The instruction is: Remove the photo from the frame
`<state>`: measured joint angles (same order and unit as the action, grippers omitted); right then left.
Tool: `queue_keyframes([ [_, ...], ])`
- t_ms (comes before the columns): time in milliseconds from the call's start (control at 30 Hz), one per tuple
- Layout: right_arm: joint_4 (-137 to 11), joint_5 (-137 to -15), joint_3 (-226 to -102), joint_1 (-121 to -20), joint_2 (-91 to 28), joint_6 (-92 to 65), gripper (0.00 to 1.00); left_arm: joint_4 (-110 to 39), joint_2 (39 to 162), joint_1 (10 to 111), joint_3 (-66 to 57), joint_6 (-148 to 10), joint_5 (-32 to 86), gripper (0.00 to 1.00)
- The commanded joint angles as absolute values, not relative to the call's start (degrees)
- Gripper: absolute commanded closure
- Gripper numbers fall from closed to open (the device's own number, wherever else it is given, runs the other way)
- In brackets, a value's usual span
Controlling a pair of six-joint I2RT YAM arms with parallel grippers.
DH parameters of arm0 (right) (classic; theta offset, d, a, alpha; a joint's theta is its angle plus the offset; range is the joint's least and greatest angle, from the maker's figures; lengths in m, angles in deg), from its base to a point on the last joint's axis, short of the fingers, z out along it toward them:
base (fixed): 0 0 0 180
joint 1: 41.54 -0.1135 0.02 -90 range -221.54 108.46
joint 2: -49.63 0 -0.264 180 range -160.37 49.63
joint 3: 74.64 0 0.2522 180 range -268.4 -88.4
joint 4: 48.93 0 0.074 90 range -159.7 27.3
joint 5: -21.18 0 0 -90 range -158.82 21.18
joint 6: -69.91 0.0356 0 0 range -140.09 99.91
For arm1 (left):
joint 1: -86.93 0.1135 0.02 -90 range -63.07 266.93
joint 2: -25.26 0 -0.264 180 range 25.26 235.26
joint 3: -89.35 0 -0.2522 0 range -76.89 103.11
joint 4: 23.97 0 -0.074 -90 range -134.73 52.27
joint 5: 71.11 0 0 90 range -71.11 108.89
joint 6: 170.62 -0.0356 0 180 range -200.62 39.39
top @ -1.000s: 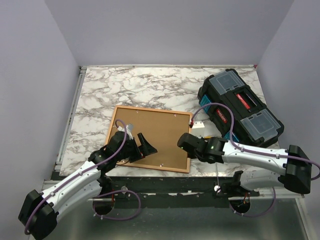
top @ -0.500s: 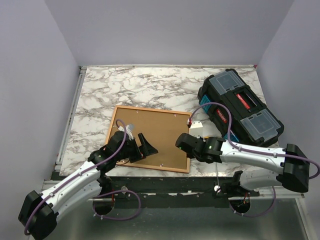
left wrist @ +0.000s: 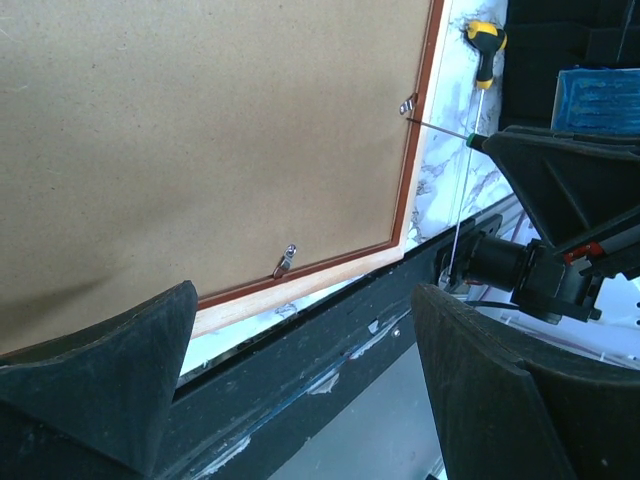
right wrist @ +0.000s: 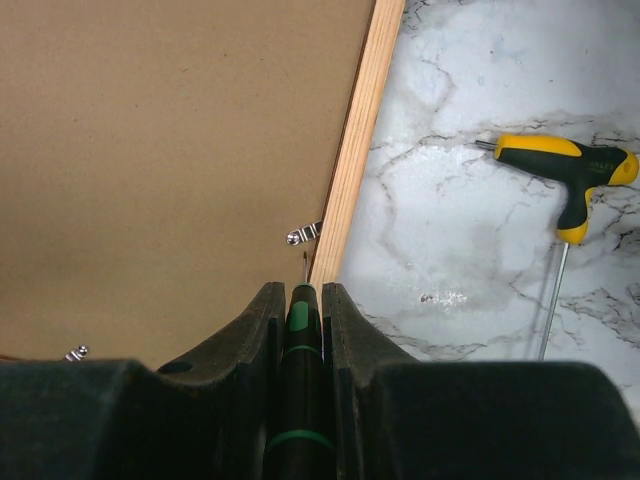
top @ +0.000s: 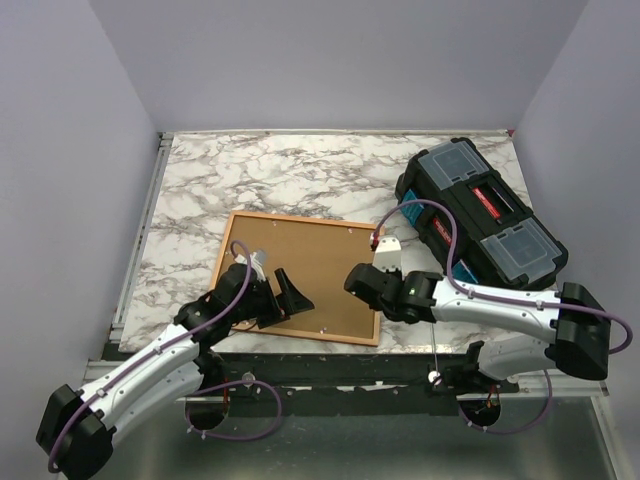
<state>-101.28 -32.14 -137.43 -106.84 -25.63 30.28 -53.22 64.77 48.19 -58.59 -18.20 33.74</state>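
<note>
The frame [top: 298, 262] lies face down on the marble table, brown backing board up [left wrist: 200, 140], thin wooden rim around it [right wrist: 358, 130]. The photo is hidden under the board. My right gripper [top: 358, 281] is shut on a black-and-green screwdriver [right wrist: 298, 335]. Its tip sits just short of a small metal clip [right wrist: 305, 234] at the frame's right edge. The screwdriver's thin shaft [left wrist: 437, 127] reaches that same clip [left wrist: 409, 103] in the left wrist view. My left gripper [top: 284, 298] hovers open over the frame's near edge, nothing between its fingers [left wrist: 110, 370].
A yellow-and-black T-handle tool [right wrist: 565, 165] lies on the marble right of the frame. A black toolbox [top: 480, 215] stands at the right. Another clip [left wrist: 286, 261] sits on the frame's near edge. The table's dark front rail [left wrist: 330, 340] runs just below it.
My right gripper has crept left and slightly forward with the screwdriver, closer to the frame's right edge. The left arm has stayed put.
</note>
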Motion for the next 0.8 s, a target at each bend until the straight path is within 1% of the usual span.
queue_keyframes([
  [0,-101.83,-28.4,-137.45,-106.63,-27.69,29.22,0.99,-54.87,63.06,48.03,-59.1,-18.29,33.39,0.09],
  [467,-96.14,-25.92,-138.66,-103.25,-29.95,20.17,0.99,-56.35,61.03,48.03,-60.55,-18.04,33.26,0.09],
  [767,-85.2,-29.19,-138.55,-102.66,-31.25,13.37,0.99,-56.73,60.23,48.0,-61.08,-17.86,33.46,0.09],
])
